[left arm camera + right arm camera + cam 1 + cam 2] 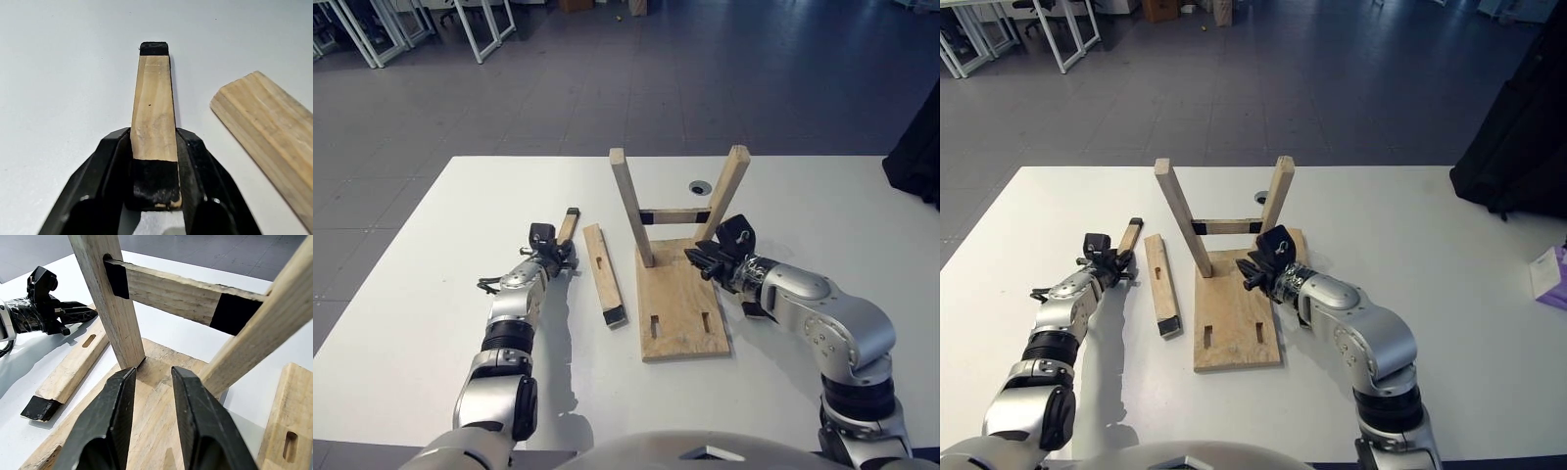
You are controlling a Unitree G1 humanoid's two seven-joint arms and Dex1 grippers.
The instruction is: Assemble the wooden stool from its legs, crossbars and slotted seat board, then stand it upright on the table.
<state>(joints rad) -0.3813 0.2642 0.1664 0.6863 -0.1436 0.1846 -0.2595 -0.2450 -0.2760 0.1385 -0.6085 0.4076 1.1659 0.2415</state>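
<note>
The slotted seat board [680, 308] lies flat on the white table [431, 294]. Two legs [631, 206] [724, 196] stand tilted in its far slots, joined by a black-tipped crossbar [675, 215]. My right gripper [152, 374] hovers part open well above the board on the near side of those legs, with nothing between its fingers. A loose slotted leg [605, 274] rests on the table left of the board. Further left, my left gripper [558, 255] is shut on the near black end of a second crossbar [154, 112], which lies on the table pointing away.
Another slotted wooden piece [288, 431] lies beside the board under my right arm. A round hole [701, 186] sits in the table behind the legs. A black bag [1518, 127] stands off the table's right side, and a purple-and-white box lies at the right edge.
</note>
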